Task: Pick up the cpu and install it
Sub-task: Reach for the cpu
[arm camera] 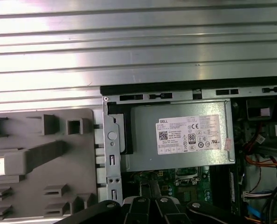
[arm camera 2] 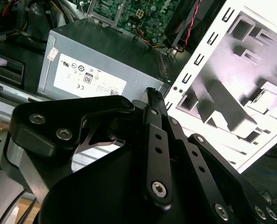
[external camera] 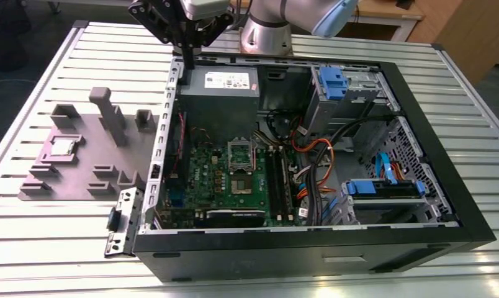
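On the grey fixture (external camera: 80, 172) lies the cpu (external camera: 63, 146), pincer (external camera: 189, 61) well apart.

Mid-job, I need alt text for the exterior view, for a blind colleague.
The small square silvery cpu sits in a grey moulded fixture at the exterior view's left, beside an open black computer case on a ribbed metal table. The black gripper hangs over the case's far rim, apart from the cpu.
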### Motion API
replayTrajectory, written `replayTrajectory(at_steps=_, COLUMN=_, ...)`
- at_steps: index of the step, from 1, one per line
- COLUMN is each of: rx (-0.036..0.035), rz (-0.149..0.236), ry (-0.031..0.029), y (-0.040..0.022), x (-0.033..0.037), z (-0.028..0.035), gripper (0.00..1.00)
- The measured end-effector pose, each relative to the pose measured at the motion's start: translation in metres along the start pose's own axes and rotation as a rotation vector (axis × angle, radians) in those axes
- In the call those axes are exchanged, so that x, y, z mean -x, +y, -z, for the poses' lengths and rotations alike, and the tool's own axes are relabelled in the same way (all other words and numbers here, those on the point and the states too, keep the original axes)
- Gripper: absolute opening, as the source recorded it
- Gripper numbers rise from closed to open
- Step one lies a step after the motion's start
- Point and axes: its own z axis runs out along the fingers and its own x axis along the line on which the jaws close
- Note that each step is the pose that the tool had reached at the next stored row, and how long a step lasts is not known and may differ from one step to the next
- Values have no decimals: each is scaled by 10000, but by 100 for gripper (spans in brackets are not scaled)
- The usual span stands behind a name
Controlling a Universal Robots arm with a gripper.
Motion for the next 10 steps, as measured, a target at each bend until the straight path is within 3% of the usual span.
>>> replayTrajectory(at_steps=10, rx=0, rz=0, ry=0, y=-3, x=-41, z=-1, gripper=11)
